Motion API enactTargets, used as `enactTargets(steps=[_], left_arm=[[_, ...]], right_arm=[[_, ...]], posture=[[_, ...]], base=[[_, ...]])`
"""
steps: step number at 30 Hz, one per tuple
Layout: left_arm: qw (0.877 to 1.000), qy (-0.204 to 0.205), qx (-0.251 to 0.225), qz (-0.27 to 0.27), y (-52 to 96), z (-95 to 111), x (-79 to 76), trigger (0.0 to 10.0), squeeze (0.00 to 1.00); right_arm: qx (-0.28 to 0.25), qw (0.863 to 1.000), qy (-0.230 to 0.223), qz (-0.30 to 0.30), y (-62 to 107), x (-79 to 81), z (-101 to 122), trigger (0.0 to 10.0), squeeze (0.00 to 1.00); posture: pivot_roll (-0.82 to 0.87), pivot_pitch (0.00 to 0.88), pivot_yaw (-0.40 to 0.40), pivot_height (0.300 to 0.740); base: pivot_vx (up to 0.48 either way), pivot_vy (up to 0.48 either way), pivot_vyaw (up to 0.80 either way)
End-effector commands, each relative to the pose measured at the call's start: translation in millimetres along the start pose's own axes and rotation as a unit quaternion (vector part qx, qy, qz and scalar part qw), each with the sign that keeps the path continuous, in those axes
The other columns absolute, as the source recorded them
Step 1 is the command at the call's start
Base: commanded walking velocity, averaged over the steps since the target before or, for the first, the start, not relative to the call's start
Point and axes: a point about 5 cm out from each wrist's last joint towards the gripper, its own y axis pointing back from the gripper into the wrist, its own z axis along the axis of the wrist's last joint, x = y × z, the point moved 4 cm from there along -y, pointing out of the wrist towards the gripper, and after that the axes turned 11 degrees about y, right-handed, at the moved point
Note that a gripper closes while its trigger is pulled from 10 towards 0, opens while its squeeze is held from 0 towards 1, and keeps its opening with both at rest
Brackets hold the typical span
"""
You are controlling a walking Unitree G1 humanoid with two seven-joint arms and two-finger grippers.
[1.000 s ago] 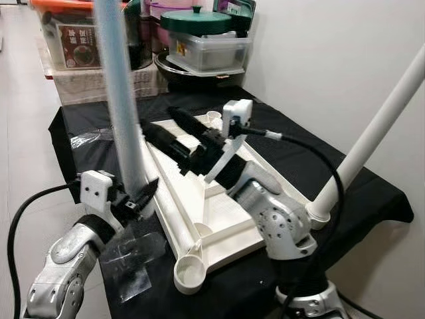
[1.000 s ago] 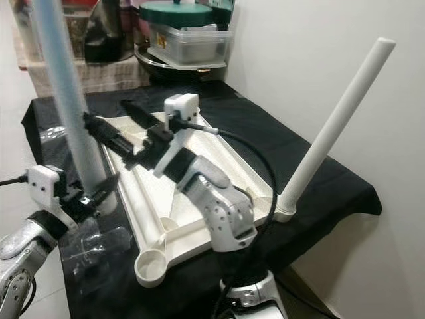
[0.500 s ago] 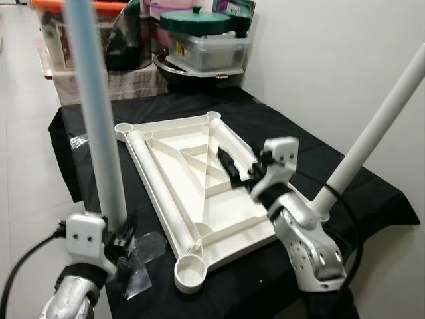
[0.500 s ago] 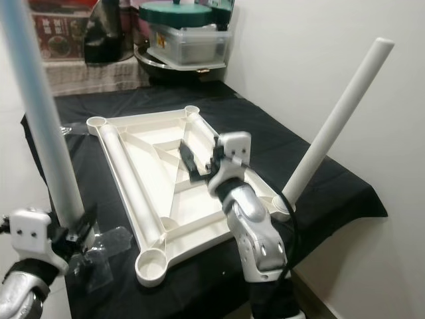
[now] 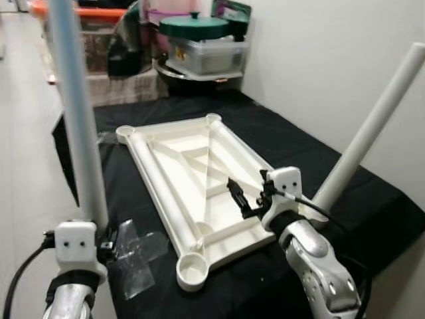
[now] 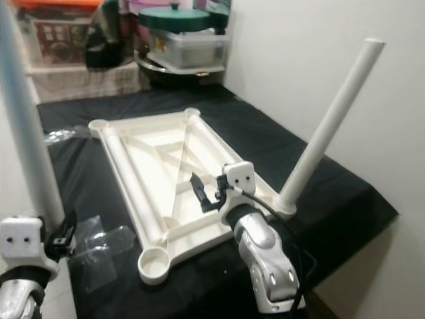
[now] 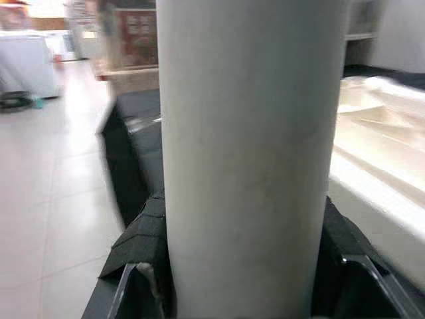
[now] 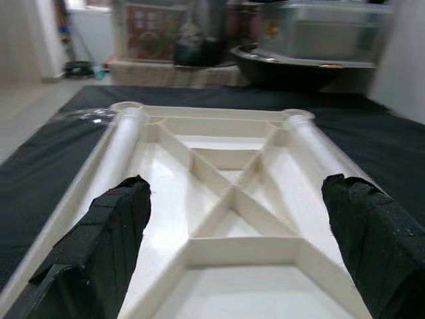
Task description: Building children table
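The white table top [image 5: 192, 166] lies upside down on the black-clothed table. One white leg [image 5: 372, 126] stands tilted in its near right corner socket. The near left socket [image 5: 191, 269] is bare. My left gripper [image 5: 107, 242] is shut on a second pale leg [image 5: 76, 113], held upright beside the table's left edge; in the left wrist view that leg [image 7: 246, 153] sits between the black fingers [image 7: 136, 246]. My right gripper [image 5: 238, 196] hovers open over the top's near right part, its fingers [image 8: 99, 246] wide apart above the ribbed underside [image 8: 226, 193].
Clear plastic wrap [image 5: 136, 249] lies on the cloth near the left front. Storage boxes and a green-lidded pot [image 5: 196, 26] crowd the back. A white wall runs along the right, and tiled floor [image 5: 26, 133] lies to the left.
My right arm has drawn back from over the middle of the table top toward its near right corner. The left gripper with its leg has shifted left and nearer to me.
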Motion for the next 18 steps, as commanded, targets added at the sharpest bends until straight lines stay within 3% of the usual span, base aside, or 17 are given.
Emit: enactTargets(steps=[1, 9, 18], left_arm=[[1.0, -0.007, -0.001, 0.004, 2.6, 1.2, -1.3, 10.0, 0.0], [1.0, -0.017, -0.004, 0.026, 4.6, 2.1, 0.2, 10.0, 0.0], [1.0, -0.014, 0.002, 0.027, 2.1, -1.5, -6.5, 10.0, 0.0]], right_arm=[[0.002, 1.0, 0.002, 0.006, -0.2, 3.4, -1.3, 10.0, 0.0], [0.003, 1.0, -0.012, 0.022, -2.6, 11.4, -1.9, 10.0, 0.0], [0.015, 1.0, -0.026, 0.003, -6.0, 8.4, -5.8, 10.0, 0.0]], posture=[[0.05, 0.0, -0.09, 0.74], [0.07, 0.0, -0.101, 0.74], [0.06, 0.0, -0.094, 0.74]], base=[[-0.315, 0.0, 0.8], [-0.366, 0.0, 0.76], [-0.04, 0.0, 0.0]])
